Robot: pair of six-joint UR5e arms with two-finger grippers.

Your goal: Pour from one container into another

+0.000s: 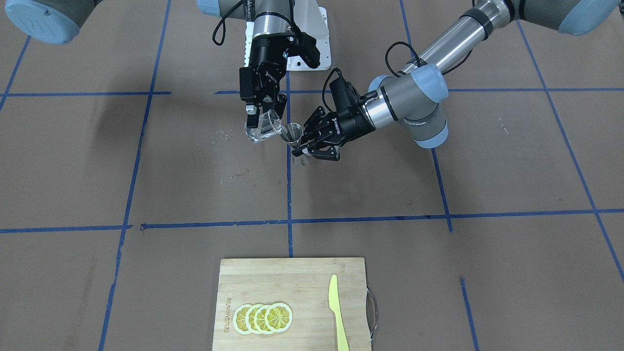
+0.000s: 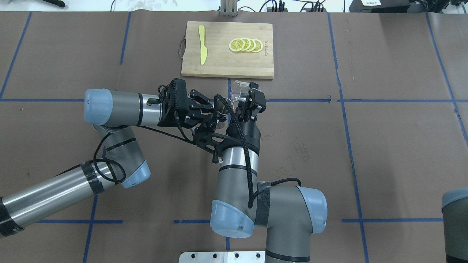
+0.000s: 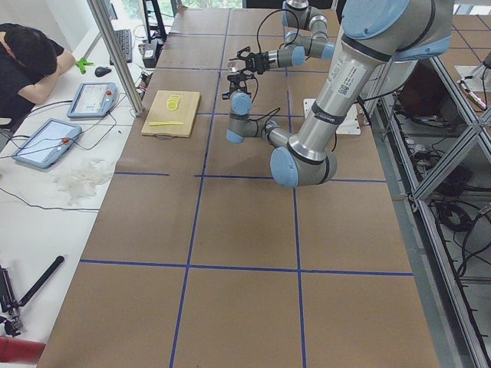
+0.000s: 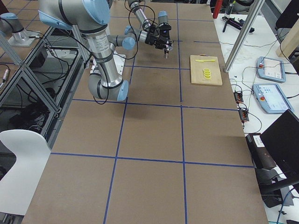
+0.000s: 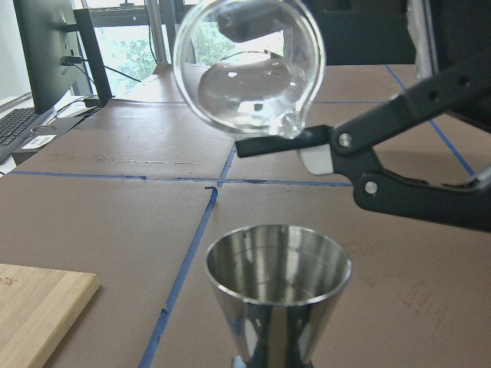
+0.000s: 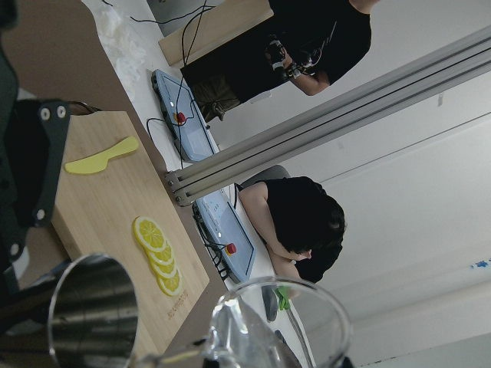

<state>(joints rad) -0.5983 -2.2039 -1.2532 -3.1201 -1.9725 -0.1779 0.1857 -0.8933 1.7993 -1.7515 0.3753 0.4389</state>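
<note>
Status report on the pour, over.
Left gripper shut on jigger, held upright. Right gripper shut on glass cup, tipped toward jigger's mouth. Nothing between them.

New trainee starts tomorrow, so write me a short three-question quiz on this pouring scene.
1. Which hand holds the metal jigger?
2. True or false: the glass cup is held level, mouth straight up.
3. What lies on the cutting board beside the lemon slices? A. yellow knife B. spoon C. peeler

Key:
1. The left hand.
2. False: the right hand holds it tilted.
3. A.
</note>
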